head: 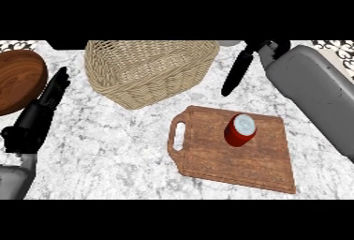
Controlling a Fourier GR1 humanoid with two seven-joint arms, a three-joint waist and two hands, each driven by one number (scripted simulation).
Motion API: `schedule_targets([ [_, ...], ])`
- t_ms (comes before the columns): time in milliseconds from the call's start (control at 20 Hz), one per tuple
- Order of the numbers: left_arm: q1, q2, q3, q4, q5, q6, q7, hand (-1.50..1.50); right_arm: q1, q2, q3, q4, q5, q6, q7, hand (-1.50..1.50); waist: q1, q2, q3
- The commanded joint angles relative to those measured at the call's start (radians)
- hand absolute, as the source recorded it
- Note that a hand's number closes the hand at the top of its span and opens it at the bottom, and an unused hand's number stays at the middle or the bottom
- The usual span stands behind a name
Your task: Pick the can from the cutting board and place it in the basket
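A red can [240, 131] with a silver top stands upright on the brown wooden cutting board [228, 159], near its far right part. A woven wicker basket [149, 70] sits behind the board, to the left. My right hand [239, 70] hangs above the counter between the basket and the board, fingers straight and pointing down, holding nothing. It is beyond the can and apart from it. My left hand [41, 110] rests open at the left edge, fingers stretched up.
A round dark wooden plate [17, 79] lies at the far left, partly behind my left hand. The counter is marbled white. The right forearm [318, 89] crosses the upper right corner.
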Motion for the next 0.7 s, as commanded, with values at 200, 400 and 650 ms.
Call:
schedule_targets([
  [200,-0.039,-0.007,0.03,0.036,-0.005,-0.035,0.002,0.0,0.07,-0.05,0.004,-0.115,-0.044,0.117,0.164,-1.5,0.007,0.011,0.001],
  [400,-0.021,-0.009,0.021,-0.025,-0.007,-0.039,0.037,0.0,0.139,-0.004,0.057,-0.082,-0.044,0.094,0.154,-1.5,0.02,0.012,0.001],
  [650,-0.019,-0.003,0.056,-0.043,0.004,-0.054,0.033,0.0,0.241,-0.036,0.08,-0.094,-0.025,0.09,0.108,-1.5,0.02,0.012,0.002],
])
